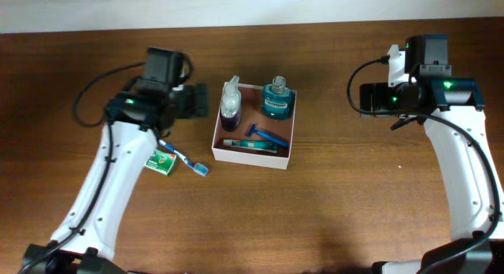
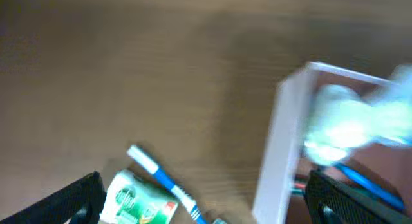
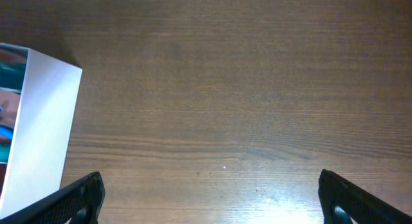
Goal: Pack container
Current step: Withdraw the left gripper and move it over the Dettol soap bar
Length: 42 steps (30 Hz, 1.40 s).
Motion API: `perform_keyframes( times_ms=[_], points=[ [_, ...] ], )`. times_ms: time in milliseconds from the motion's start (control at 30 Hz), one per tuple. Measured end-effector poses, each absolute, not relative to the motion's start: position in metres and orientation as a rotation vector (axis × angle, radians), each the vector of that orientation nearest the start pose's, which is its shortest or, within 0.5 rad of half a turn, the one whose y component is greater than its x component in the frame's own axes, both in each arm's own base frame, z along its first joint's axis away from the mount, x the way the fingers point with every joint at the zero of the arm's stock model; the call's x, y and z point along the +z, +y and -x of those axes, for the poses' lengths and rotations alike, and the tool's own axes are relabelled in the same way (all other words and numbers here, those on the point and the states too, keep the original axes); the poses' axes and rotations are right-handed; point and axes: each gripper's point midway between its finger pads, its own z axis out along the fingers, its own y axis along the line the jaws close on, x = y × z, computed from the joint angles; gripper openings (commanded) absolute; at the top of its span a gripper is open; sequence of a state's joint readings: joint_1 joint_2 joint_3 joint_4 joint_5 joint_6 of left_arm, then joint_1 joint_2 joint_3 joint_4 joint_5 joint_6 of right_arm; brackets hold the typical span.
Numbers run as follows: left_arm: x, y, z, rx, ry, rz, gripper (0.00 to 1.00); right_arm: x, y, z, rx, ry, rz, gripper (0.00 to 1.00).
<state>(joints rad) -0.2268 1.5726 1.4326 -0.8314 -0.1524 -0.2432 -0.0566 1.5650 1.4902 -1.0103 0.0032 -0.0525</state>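
Now | container (image 1: 250,157) at centre of desk (image 1: 354,195), razor (image 1: 268,135) and mouthwash bottle (image 1: 277,99) inside | left end effector (image 2: 206,195) spread wide, empty; right end effector (image 3: 209,192) likewise | risk: toothbrush (image 1: 183,157) lies against green box (image 1: 164,161); grasping one may drag the other

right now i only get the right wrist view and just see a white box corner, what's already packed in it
Observer: The container holds four things: a spray bottle, a teal bottle, a blue razor and a tube.
Operator: anything still out on the table
Observer: Yes, a toothbrush and a small green box lie close together on the wood, on the left arm's side of the container.
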Motion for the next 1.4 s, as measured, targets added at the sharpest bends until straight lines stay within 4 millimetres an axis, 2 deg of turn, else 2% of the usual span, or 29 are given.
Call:
perform_keyframes(
  times_ms=[67,133,167,233,267,300,367,400,433,467,600,700,767,800,1000,1167,1400],
  points=[
    [0.196,-0.04,-0.399,0.029,2.55,0.249,0.99,0.201,-0.022,-0.381,-0.041,2.657,-0.007,0.99],
    [0.193,-0.024,-0.395,0.039,2.563,0.361,0.99,0.201,-0.022,-0.381,-0.04,2.657,-0.008,0.98],
    [0.19,-0.014,-0.392,0.044,2.567,0.423,0.96,0.201,-0.022,-0.381,-0.041,2.657,-0.007,0.99],
    [0.184,-0.002,-0.388,0.044,2.576,0.5,0.75,0.201,-0.022,-0.381,-0.041,2.657,-0.007,0.98],
    [0.179,0.001,-0.386,0.037,2.584,0.532,0.67,0.201,-0.022,-0.381,-0.041,2.657,-0.007,0.98],
    [0.172,0.005,-0.382,0.032,2.599,0.557,0.64,0.201,-0.022,-0.381,-0.041,2.657,-0.007,0.98],
    [0.154,0.008,-0.374,0.014,2.634,0.603,0.64,0.201,-0.022,-0.381,-0.04,2.657,-0.008,0.99],
    [0.146,0.009,-0.371,0.005,2.648,0.618,0.71,0.201,-0.022,-0.381,-0.04,2.657,-0.008,0.99],
    [0.138,0.01,-0.366,0.003,2.665,0.631,0.95,0.201,-0.022,-0.381,-0.041,2.657,-0.007,0.98],
    [0.13,0.011,-0.361,0.0,2.682,0.65,0.99,0.202,-0.022,-0.381,-0.041,2.657,-0.007,0.99],
    [0.105,0.019,-0.342,-0.027,2.739,0.741,0.99,0.201,-0.022,-0.381,-0.041,2.657,-0.007,0.98],
    [0.091,0.02,-0.331,-0.121,2.773,0.811,0.89,0.201,-0.022,-0.381,-0.04,2.657,-0.008,0.98],
    [0.083,0.02,-0.324,-0.177,2.788,0.862,0.89,0.202,-0.022,-0.381,-0.041,2.657,-0.007,0.98],
    [0.08,0.02,-0.321,-0.199,2.791,0.895,0.85,0.201,-0.022,-0.381,-0.041,2.657,-0.007,0.99],
    [0.056,0.013,-0.306,-0.284,2.771,1.099,0.85,0.201,-0.022,-0.381,-0.041,2.657,-0.007,0.99],
    [0.038,0.011,-0.3,-0.304,2.719,1.246,0.85,0.202,-0.022,-0.381,-0.041,2.657,-0.007,0.99],
    [0.038,0.019,-0.308,-0.279,2.609,1.379,0.85,0.202,-0.022,-0.381,-0.04,2.657,-0.007,0.99]
  ],
)
